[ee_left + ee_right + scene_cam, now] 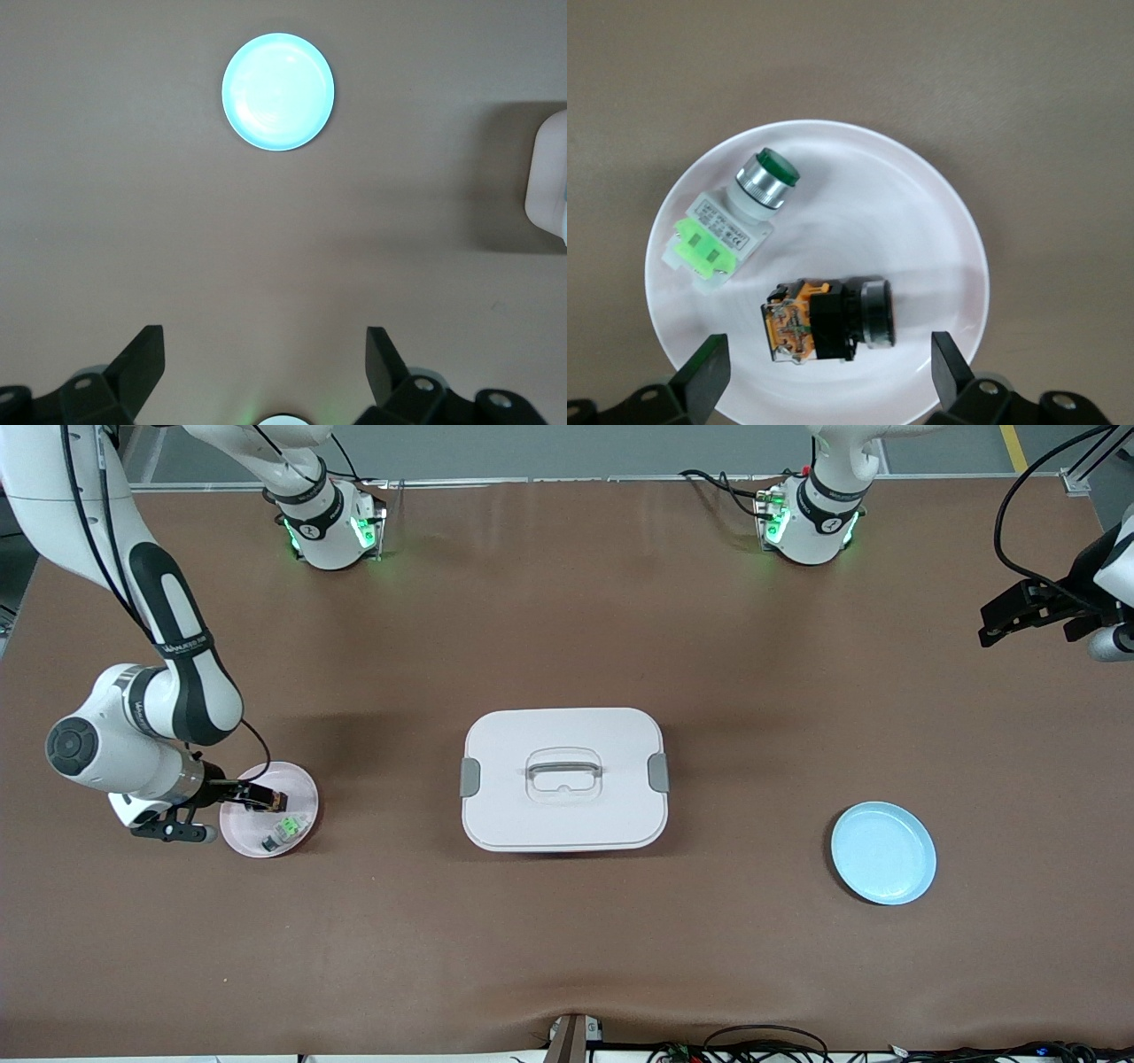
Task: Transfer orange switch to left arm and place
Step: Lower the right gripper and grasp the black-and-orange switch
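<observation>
The orange switch point(273, 800), a small black cylinder with an orange end, lies on its side on the pink plate point(297, 779) at the right arm's end of the table. My right gripper point(252, 795) is open just over the plate. In the right wrist view its fingers point(709, 372) stand wide on either side of the switch point(828, 319) without touching it. The white box point(514, 815) sits at the table's middle. My left gripper point(997, 622) is open and empty, held high over the left arm's end of the table.
A green-and-clear switch point(288, 830) lies on the same pink plate, nearer the front camera than the orange one; it also shows in the right wrist view point(731, 226). An empty blue plate point(883, 853) sits toward the left arm's end and shows in the left wrist view point(277, 91).
</observation>
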### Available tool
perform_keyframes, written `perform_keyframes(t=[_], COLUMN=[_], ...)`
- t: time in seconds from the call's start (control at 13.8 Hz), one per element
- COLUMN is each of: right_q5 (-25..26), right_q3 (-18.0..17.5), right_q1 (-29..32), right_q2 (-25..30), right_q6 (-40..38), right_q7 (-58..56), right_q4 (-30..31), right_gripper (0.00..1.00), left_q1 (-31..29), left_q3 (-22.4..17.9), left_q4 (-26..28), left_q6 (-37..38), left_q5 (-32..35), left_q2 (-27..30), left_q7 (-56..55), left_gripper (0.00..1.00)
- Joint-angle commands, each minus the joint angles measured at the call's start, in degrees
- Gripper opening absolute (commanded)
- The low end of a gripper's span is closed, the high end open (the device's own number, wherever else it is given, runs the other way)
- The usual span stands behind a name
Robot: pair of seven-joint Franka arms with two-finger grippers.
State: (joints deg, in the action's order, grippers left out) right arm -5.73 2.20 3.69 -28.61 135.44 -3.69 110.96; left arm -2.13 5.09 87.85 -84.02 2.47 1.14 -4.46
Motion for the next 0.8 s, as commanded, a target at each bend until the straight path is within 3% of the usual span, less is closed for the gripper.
perform_keyframes(t=[0.0, 0.73], right_q5=[-1.0, -0.7], right_q3=[0.1, 0.2], right_q1=[-1.0, -1.0], right_q2=[-0.4, -2.7], right_q6=[0.8, 3.4], right_q7=[0.8, -1.1], right_q4=[0.7, 0.6], right_gripper=[1.0, 1.0], left_q1=[-0.5, -0.4], left_q3=[0.3, 0.3], left_q4=[0.4, 1.2], left_q6=[-0.2, -0.4], left_q5=[-0.6, -0.6], left_q2=[0.4, 0.5], left_q7=[1.1, 1.0], left_gripper=[1.0, 1.0])
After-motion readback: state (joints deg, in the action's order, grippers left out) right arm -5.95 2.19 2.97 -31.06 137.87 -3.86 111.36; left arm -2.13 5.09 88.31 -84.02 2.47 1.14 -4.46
